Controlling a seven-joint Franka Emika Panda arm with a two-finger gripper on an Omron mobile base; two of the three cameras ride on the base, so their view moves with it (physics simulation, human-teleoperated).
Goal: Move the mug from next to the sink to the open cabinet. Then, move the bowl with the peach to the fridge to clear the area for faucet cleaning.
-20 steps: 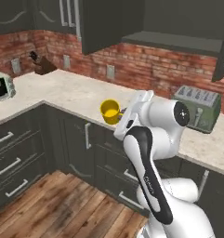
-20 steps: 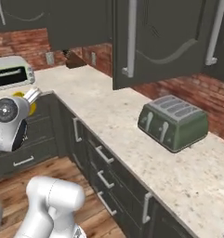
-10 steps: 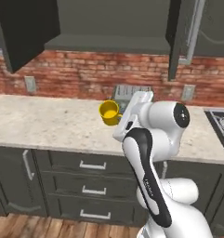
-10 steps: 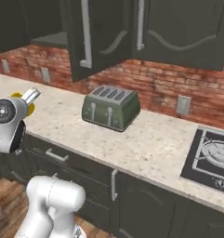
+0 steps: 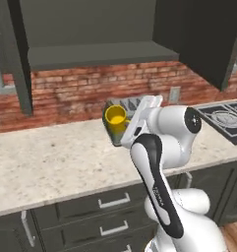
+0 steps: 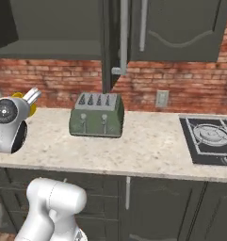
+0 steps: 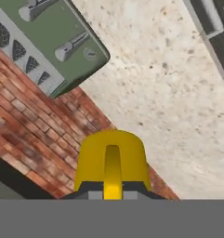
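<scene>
Between our fingers (image 7: 112, 195), clamped on its handle, the mug (image 5: 115, 117) hangs below the open cabinet (image 5: 103, 55) shelf, over the bench (image 5: 56, 162).

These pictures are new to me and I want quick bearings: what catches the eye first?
The bright yellow mug stands out, held up in the shut gripper above the speckled counter. Above it gapes the open cabinet, its grey shelf bare where visible, against a red brick wall. A green toaster sits on the counter, left of the stovetop.

Mug (image 5: 115, 118) in gripper (image 5: 123, 129) above counter (image 5: 51, 162), before toaster (image 6: 97, 115), below open cabinet (image 5: 90, 54).
</scene>
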